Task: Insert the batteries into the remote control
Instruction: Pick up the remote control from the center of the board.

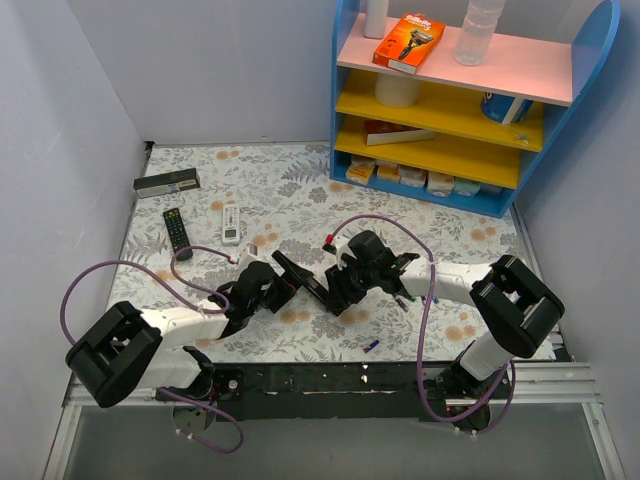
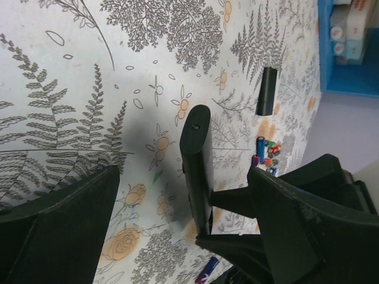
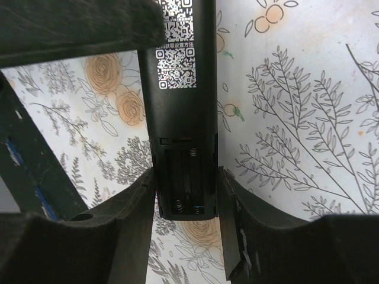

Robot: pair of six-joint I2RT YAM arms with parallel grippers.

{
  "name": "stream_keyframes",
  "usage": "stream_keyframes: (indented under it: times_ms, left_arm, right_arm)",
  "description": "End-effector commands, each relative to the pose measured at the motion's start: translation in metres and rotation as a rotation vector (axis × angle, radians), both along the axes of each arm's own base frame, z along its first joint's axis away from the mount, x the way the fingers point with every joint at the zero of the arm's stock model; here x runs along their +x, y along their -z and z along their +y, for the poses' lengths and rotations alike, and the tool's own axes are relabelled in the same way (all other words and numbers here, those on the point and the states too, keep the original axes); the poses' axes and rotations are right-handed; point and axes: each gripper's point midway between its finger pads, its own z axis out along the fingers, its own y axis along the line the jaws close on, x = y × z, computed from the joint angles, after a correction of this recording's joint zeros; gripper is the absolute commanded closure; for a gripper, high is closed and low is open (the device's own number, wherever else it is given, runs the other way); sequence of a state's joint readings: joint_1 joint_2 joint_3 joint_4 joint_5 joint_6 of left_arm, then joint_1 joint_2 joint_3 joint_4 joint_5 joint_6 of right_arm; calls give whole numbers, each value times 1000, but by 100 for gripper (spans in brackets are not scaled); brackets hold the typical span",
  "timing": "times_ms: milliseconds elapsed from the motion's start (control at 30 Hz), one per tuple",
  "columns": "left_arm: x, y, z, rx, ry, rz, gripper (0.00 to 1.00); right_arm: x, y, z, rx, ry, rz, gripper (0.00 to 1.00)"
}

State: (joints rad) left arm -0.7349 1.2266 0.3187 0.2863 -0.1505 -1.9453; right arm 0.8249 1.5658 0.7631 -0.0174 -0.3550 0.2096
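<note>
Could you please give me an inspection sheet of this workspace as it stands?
Surface: floral tablecloth, flat, no spill seen.
Job's things: long black remote in the right gripper, battery bay open, springs showing, no battery seen inside; batteries loose in a cluster on the cloth; black cover piece lying apart from them.
Clutter: white remote, shorter black remote, dark flat box.
Grippers: right gripper shut on the remote at its bay end; left gripper open, holding nothing.
Cables: purple cables loop over the cloth by both arms.
Surroundings: blue shelf unit holding an orange razor box; plain walls.
</note>
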Motion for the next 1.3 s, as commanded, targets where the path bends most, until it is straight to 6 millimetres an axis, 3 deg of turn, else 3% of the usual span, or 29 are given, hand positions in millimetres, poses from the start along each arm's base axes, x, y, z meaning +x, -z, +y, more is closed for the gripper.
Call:
stream_keyframes:
  times_ms: [0, 167, 400, 700, 800, 933, 1033, 1267]
  left_arm:
    - [7, 2, -8, -27, -2, 6, 10]
    - [12, -1, -25, -43, 54, -2, 20]
    - [14, -4, -36, -63, 91, -10, 42]
    - [18, -14, -41, -66, 123, -58, 82]
    - [21, -22, -42, -58, 135, -97, 91]
    - [27, -40, -41, -71, 153, -173, 97]
    - [28, -52, -37, -92, 183, -221, 100]
    - [25, -76, -29, -100, 293, -327, 100]
  right_arm:
    - [1, -21, 18, 123, 19, 17, 83]
    - [1, -23, 21, 146, 31, 31, 83]
    - [2, -24, 21, 151, 45, 41, 83]
    - [6, -32, 23, 159, 48, 24, 77]
    - [6, -36, 22, 151, 42, 20, 69]
    - [7, -48, 20, 146, 20, -6, 44]
    - [5, -59, 13, 128, 5, -41, 34]
    - [-2, -75, -19, 13, 16, -85, 22]
